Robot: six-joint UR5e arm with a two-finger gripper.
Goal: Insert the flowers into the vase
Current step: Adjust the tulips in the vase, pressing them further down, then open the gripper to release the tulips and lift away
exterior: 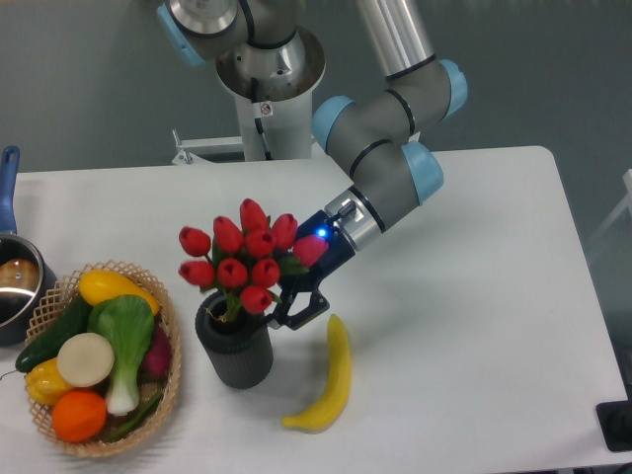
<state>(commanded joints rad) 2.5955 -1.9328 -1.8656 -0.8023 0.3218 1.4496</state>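
Flower stems were hidden inside the vase (pixel 235 355). The gripper (pixel 296 308), just right of the flowers (pixel 247 259), stood released, fingers spread, grasping nothing.

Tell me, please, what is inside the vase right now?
The flowers' stems enter the vase mouth. How deep they reach is hidden by its wall. The gripper hangs beside them.

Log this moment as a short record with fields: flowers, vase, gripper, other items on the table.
flowers: red tulip bunch, stems going down into the vase mouth, heads above the rim
vase: dark ribbed cylinder, upright on the white table
gripper: beside the bunch on its right, fingers look parted; whether they touch the stems cannot be told
banana: lying right of the vase, apart from it
basket: woven, holding vegetables, left of the vase
pot: at the left edge
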